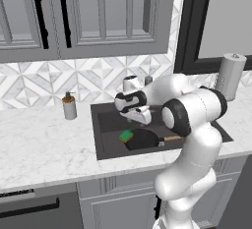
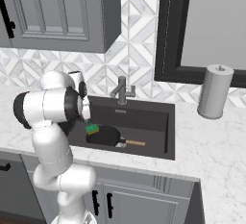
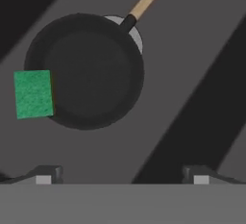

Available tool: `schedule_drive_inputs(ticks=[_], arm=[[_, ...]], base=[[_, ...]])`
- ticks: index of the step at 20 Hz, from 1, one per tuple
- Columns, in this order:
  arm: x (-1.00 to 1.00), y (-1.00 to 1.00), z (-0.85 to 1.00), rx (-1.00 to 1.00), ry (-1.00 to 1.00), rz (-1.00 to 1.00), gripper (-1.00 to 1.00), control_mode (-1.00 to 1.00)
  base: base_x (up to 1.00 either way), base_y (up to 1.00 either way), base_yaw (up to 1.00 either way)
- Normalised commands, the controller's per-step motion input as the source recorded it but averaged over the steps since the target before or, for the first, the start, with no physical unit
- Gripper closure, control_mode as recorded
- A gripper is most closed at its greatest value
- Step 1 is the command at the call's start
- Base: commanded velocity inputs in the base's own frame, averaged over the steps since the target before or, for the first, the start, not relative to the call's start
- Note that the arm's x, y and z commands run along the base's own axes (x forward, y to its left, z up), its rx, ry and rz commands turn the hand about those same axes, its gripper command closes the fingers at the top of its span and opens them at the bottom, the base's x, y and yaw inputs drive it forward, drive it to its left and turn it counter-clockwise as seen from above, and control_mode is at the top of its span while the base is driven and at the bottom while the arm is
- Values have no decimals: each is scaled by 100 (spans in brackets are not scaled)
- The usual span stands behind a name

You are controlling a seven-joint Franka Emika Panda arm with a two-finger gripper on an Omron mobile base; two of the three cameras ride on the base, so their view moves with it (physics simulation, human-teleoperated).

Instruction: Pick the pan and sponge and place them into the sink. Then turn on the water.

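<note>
The gripper (image 3: 122,174) hangs above the sink (image 1: 101,125) with jaws wide apart, holding nothing. Below, the pan (image 3: 86,71) lies in the basin over the drain, the sponge (image 3: 32,94) resting against its rim.

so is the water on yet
Off. No blue stream falls from the faucet, and the sink floor looks dry around the pan and sponge lying in it.
</note>
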Motion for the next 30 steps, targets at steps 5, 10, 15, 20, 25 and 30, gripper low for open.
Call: schedule_drive_inputs(ticks=[5,10,15,20,25,30], arm=[[-85,-13,100,0,0,3,-100,-100],[-66,-16,100,0,-6,15,-100,-100],[-60,-46,81,0,-19,26,-100,-100],[-24,-59,48,0,-13,24,-100,-100],[-9,-62,32,0,-17,31,-100,-100],[0,-62,14,0,-9,28,-100,-100]], base=[[0,0,0],[0,0,0],[0,0,0],[0,0,0],[0,0,0],[0,0,0]])
